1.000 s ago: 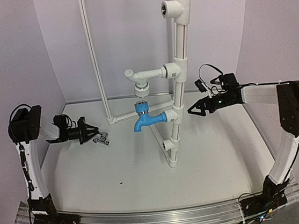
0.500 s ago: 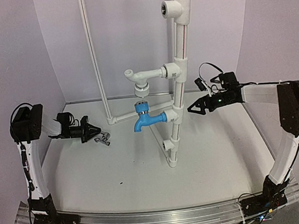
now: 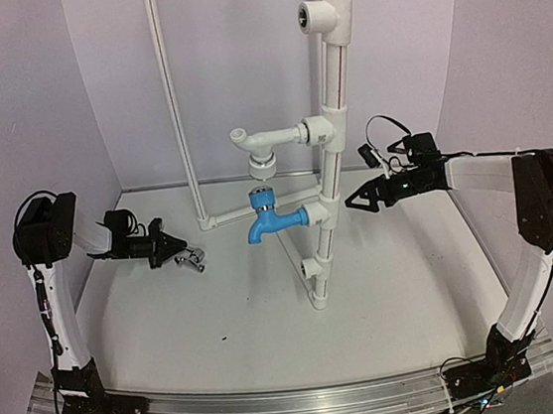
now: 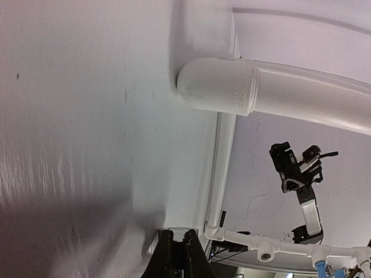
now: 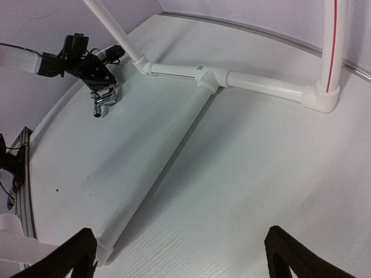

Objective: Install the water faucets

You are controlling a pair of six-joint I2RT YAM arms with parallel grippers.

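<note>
Left hand [image 3: 178, 250] clenched, touching faucet [image 3: 193, 261] on worktop [image 3: 220, 323] left of pipe stand [image 3: 338, 80]; grip unclear, faucet hidden in wrist view. Right hand [image 3: 350, 204] fully released, empty.

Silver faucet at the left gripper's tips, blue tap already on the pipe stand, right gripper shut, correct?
Not quite: the right gripper is open, its fingers spread wide in the right wrist view. The silver faucet is at the left gripper tips, and the blue tap is on the pipe stand.
</note>
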